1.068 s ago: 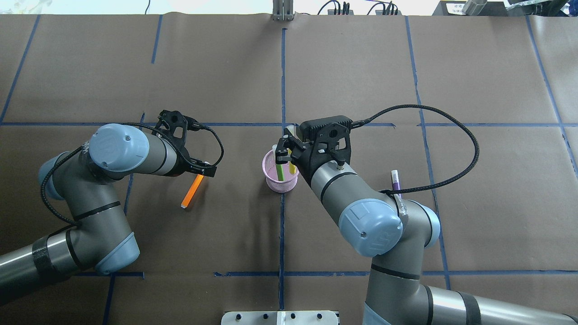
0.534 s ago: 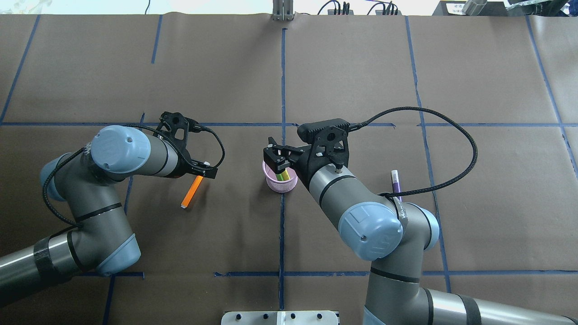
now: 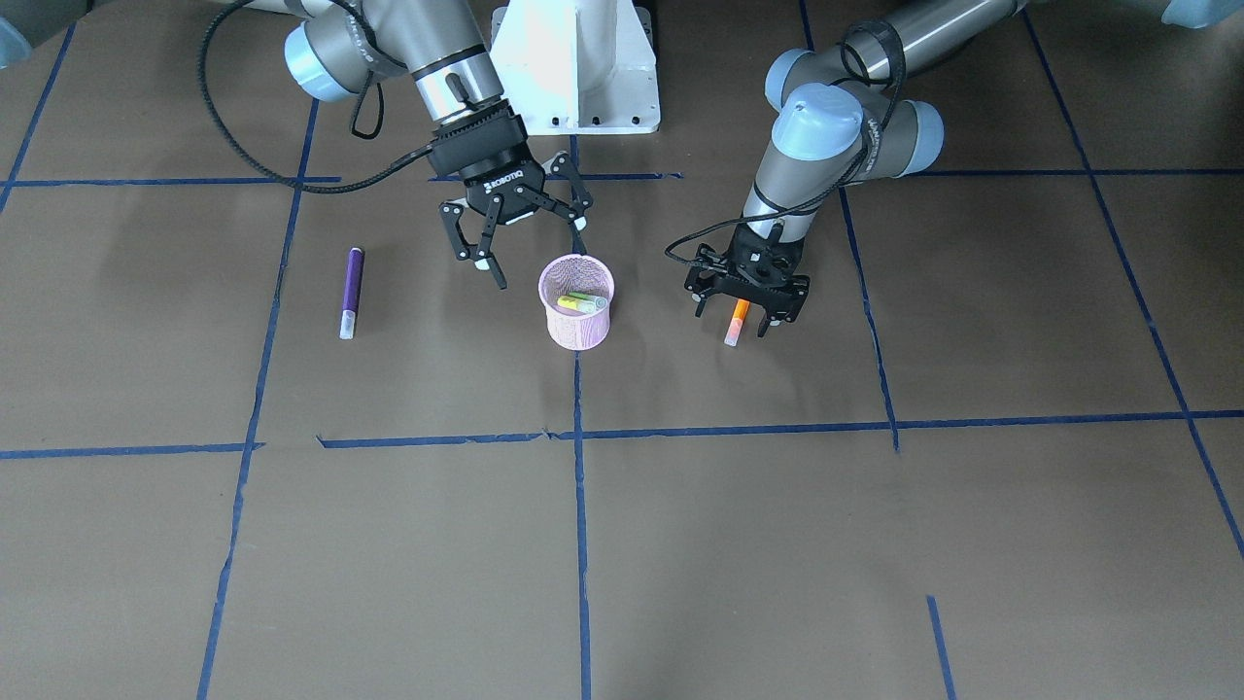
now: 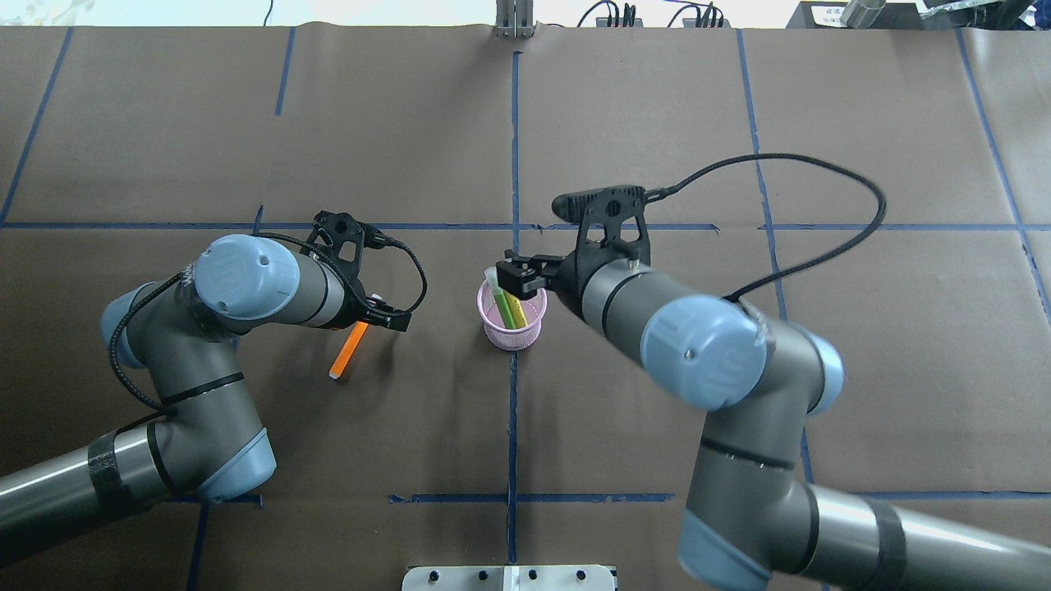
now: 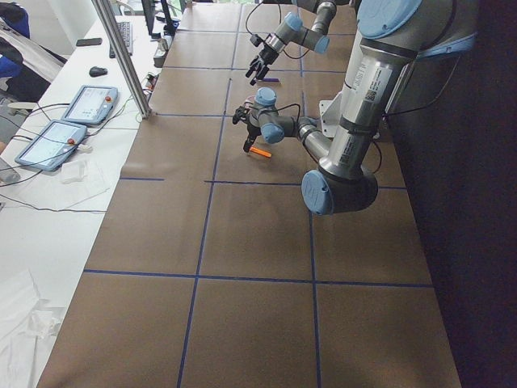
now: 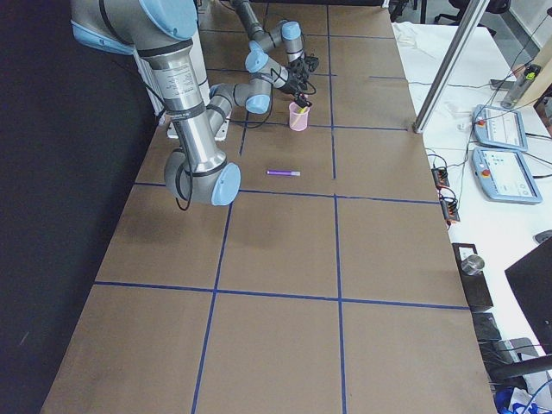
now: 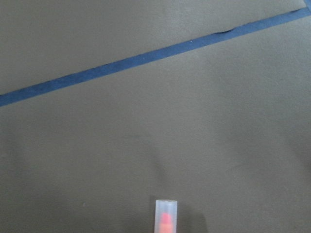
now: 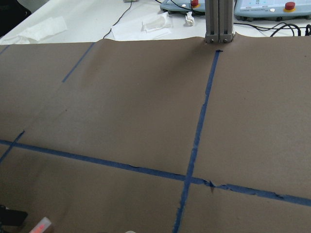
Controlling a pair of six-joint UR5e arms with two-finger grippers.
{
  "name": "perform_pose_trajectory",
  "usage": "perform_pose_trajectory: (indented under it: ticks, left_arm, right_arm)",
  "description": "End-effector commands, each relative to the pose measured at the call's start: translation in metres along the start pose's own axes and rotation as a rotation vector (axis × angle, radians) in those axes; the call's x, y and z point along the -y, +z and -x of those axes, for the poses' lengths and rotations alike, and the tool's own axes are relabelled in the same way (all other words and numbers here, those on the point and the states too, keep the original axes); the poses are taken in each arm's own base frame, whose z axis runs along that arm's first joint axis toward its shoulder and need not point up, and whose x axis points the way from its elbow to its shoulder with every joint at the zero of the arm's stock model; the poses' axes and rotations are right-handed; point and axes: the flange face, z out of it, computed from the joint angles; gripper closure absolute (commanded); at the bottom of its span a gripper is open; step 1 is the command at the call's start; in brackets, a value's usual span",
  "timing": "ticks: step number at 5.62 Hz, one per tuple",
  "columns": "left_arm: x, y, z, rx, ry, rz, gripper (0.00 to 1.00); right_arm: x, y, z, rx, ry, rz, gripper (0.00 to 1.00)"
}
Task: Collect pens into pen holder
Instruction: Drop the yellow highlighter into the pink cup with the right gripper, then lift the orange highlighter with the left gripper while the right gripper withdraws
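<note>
Green pen (image 3: 579, 297) inside pen holder (image 3: 575, 332). Right claw (image 3: 533, 249) spread wide, empty, just beside holder rim; release likely finished. Left claw (image 3: 736, 316) apart, straddling orange pen (image 3: 731, 336) on counter (image 3: 680, 535) near holder, lined up to pinch. Purple pen (image 3: 351, 290) well apart from holder.

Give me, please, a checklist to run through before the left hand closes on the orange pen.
1. The left hand is open: ok.
2. The orange pen lies flat, straddled by that hand: ok.
3. The pink cup stands upright: ok.
4. The green pen is inside the cup: ok.
5. The right hand is open and empty: ok.
6. The right hand is clear of the cup's rim: ok.
</note>
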Motion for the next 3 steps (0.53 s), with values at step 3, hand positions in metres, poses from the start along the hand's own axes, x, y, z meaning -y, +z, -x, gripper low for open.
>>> perform_pose_trajectory:
  ticks: [3]
  left_arm:
    - [-0.002, 0.002, 0.002, 0.004, -0.001, 0.006, 0.27]
  right_arm:
    - [0.071, -0.016, -0.067, -0.058, 0.095, 0.309, 0.0]
